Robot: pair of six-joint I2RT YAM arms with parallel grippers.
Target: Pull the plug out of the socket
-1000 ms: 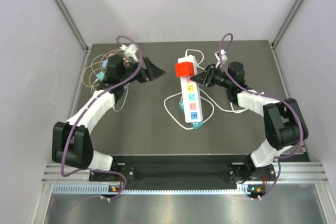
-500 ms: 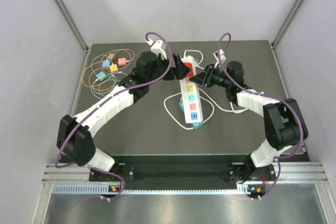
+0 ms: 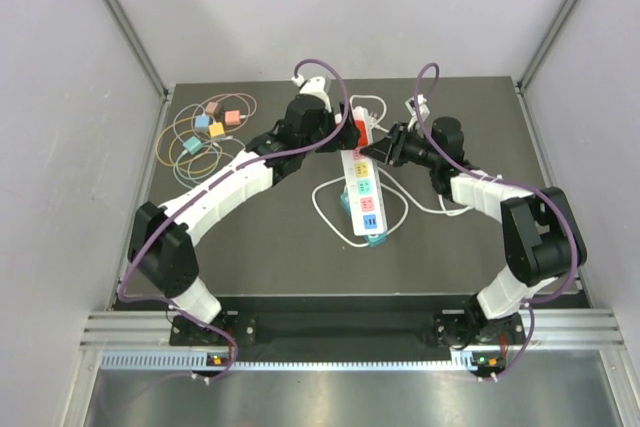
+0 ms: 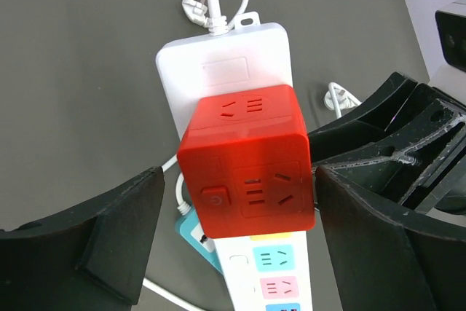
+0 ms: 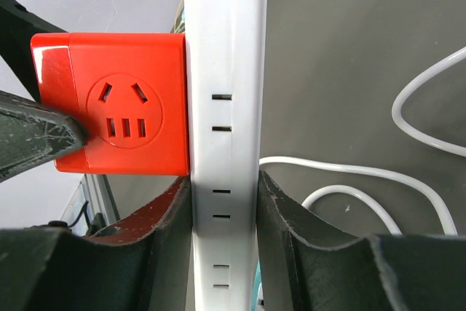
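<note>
Top external view, non-task items only.

- A dark grey table (image 3: 260, 267) is seen filling the middle of the frame.
- A bundle of thin cable loops (image 3: 188, 155), yellow, orange and lilac, is laid flat at the upper left of the table.
- Five small blocks are noted among the loops: two salmon blocks (image 3: 232, 117), blue block (image 3: 203, 120), orange block (image 3: 216, 131), teal block (image 3: 190, 144). They are set close together but apart.
- The table is enclosed by pale lilac walls (image 3: 60, 147) at left, right and top of frame.
- A grooved aluminium rail (image 3: 340, 322) is seen along the lower edge of the table, with a brushed metal sheet (image 3: 340, 397) below it.
</note>
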